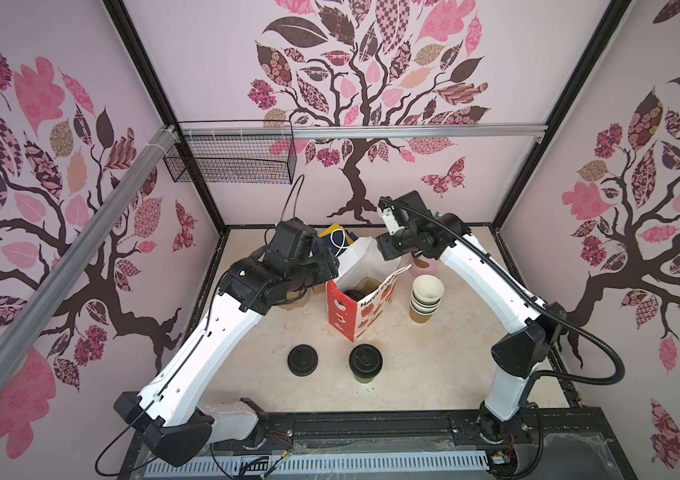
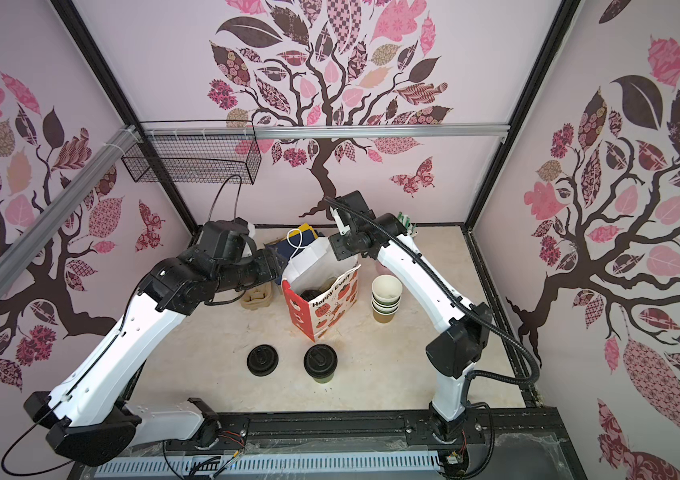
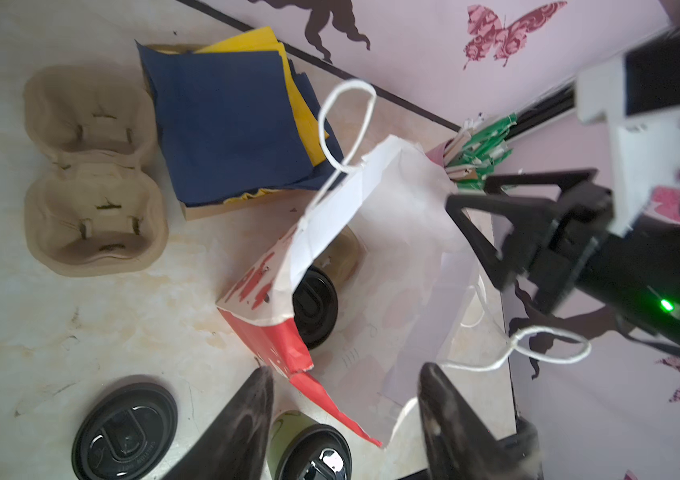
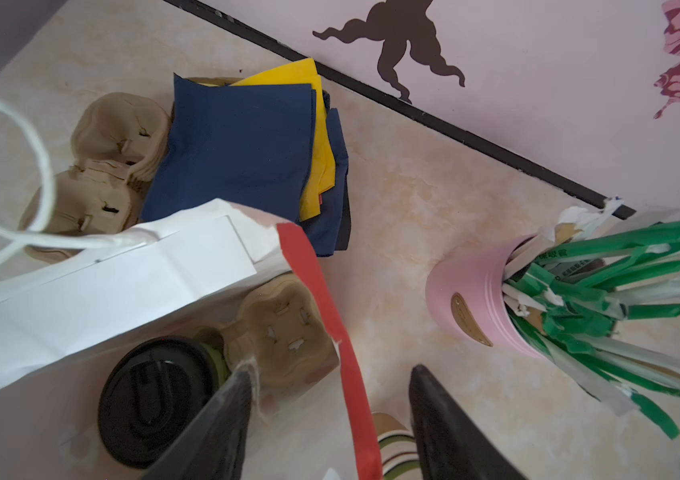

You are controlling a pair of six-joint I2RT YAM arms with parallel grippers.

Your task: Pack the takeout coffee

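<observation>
I see the left pincer [image 3: 346,368] with its two fingers spread, and the torn rim of the paper bag [image 1: 355,320] runs between them. The right pincer [image 4: 332,368] is spread too, at the opposite side of the bag's mouth, with the red edge of the bag passing between its fingers. Neither pincer pinches anything. Whether a finger brushes the paper I cannot tell, because the picture is blurred there.

One lidded coffee cup [image 4: 155,395] sits inside the bag, in a brown cup carrier [image 4: 284,328]. The second lidded coffee cup [image 1: 365,363] stands on the table [image 1: 454,365], just in front of the bag, and both top views show it upright. A loose black lid [image 1: 303,360] lies flat to its left, near but apart. A stack of lidless cups [image 1: 425,301] stands to the right of the bag.
</observation>
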